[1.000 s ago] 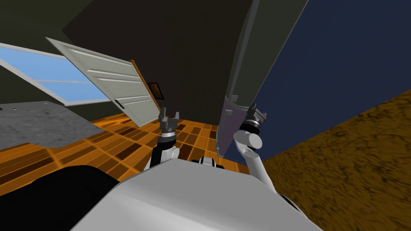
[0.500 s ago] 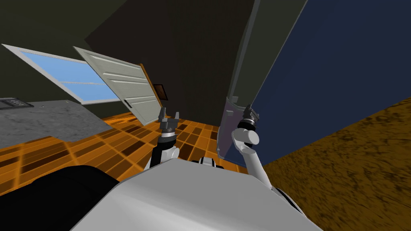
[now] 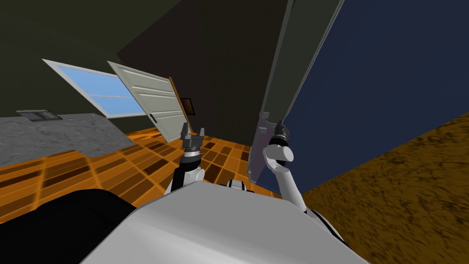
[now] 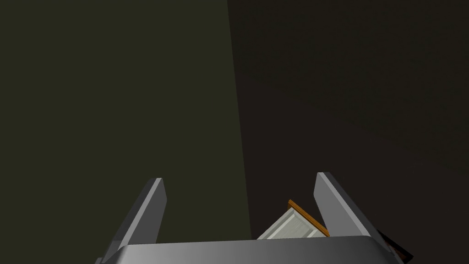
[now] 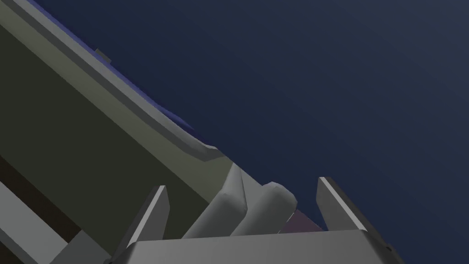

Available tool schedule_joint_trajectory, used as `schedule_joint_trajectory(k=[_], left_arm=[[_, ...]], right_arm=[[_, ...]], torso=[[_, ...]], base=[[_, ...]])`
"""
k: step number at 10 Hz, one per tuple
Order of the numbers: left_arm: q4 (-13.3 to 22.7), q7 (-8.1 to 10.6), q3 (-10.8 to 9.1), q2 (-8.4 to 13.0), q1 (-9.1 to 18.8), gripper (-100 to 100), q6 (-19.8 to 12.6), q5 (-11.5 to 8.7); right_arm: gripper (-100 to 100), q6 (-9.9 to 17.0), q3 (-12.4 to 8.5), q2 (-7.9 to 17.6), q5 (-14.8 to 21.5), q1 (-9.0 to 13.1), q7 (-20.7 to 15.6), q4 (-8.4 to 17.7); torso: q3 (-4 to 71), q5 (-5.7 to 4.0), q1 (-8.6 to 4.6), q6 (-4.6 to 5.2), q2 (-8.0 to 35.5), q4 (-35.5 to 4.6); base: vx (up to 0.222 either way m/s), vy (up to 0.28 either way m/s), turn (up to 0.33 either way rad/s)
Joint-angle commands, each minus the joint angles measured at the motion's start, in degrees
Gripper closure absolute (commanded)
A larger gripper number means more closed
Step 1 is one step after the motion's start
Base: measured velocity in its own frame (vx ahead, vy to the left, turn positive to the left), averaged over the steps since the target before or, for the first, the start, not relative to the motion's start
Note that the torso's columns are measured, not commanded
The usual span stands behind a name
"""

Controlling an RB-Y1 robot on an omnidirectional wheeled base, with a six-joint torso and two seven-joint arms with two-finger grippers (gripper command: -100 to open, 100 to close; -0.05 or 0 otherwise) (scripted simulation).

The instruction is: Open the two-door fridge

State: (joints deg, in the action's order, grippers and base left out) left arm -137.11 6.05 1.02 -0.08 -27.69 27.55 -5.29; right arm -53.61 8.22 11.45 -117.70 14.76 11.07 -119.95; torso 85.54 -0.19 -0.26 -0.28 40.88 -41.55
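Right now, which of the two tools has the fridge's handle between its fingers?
The right tool, open around the grey handle of the dark blue fridge door; the left tool hangs open, holding nothing.

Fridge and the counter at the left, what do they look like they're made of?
Fridge: plain dark blue, smooth and matte with no grain. It could be painted metal or plastic; the look leaves it open. Counter: grey with mottled veining and a dull finish, probably stone.

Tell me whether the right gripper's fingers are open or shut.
Open. On the right gripper the fingers stand wide apart, the grey fridge handle between them, touching neither.
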Motion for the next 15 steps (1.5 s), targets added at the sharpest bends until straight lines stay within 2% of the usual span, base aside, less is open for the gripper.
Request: schedule_joint_trajectory(k=[1,2,3,4,6,8,10,11,13,14,15], left_arm=[[0.00,0.00,0.00,0.00,0.00,0,0.00,0.00],[0.00,0.00,0.00,0.00,0.00,0,0.00,0.00],[0.00,0.00,0.00,0.00,0.00,0,0.00,0.00],[0.00,0.00,0.00,0.00,0.00,0,0.00,0.00],[0.00,0.00,0.00,0.00,0.00,0,0.00,0.00],[0.00,0.00,0.00,0.00,0.00,0,0.00,0.00],[0.00,0.00,0.00,0.00,0.00,0,0.00,0.00],[0.00,0.00,0.00,0.00,-0.01,0,0.00,0.00],[-0.01,0.00,0.00,0.00,-0.01,0,0.00,0.00],[0.00,0.00,0.00,0.00,-0.01,0,0.00,0.00],[0.00,0.00,0.00,0.00,0.00,0,0.00,0.00]], right_arm=[[-100,-1.04,0.13,-1.98,-4.53,1.61,0.20,3.01],[-100,-1.04,0.13,-1.98,-5.23,1.61,0.20,3.01],[-100,-1.36,0.05,-3.04,-7.26,2.31,0.28,4.00],[-100,-1.36,0.05,-3.04,-7.26,2.31,0.28,4.00],[-100,-1.87,-0.10,-5.71,-10.62,3.46,0.39,5.72],[-100,-1.87,-0.10,-5.71,-10.62,3.46,0.39,5.72],[-100,-2.21,-0.23,-8.90,-12.99,4.28,0.45,7.01],[-100,-2.21,-0.23,-9.18,-12.99,4.28,0.45,7.01],[-100,-2.39,-0.30,-12.79,-14.30,4.74,0.47,7.78],[-100,-2.39,-0.30,-12.79,-14.30,4.74,0.47,7.78],[-100,-1.41,0.25,-12.62,-13.65,5.28,0.76,6.57]], torso=[[0.13,-0.03,-0.02,-0.12,-0.20,0.11],[0.29,-0.11,-0.10,-0.18,-0.45,0.25],[0.33,-0.25,-0.23,-0.13,-0.59,0.38],[0.40,-0.37,-0.38,-0.19,-0.74,0.53],[0.58,-0.50,-0.56,-0.17,-1.04,0.75],[0.65,-0.52,-0.71,-0.05,-1.14,0.77],[0.72,-0.55,-0.71,-0.10,-1.27,0.88],[0.69,-0.49,-0.66,-0.03,-1.19,0.80],[0.62,-0.41,-0.66,0.08,-1.06,0.65],[0.37,-0.33,-0.48,0.19,-0.68,0.58],[0.38,-0.33,-0.50,0.27,-0.67,0.64]], base=[[-0.017,-0.019,0.083],[-0.010,-0.015,0.044],[-0.003,-0.016,0.090],[-0.005,-0.014,0.036],[-0.006,-0.005,0.084],[-0.008,-0.009,0.012],[-0.004,-0.005,0.069],[-0.001,-0.015,0.024],[0.011,-0.017,0.046],[0.022,-0.007,0.020],[-0.021,0.011,0.002]])
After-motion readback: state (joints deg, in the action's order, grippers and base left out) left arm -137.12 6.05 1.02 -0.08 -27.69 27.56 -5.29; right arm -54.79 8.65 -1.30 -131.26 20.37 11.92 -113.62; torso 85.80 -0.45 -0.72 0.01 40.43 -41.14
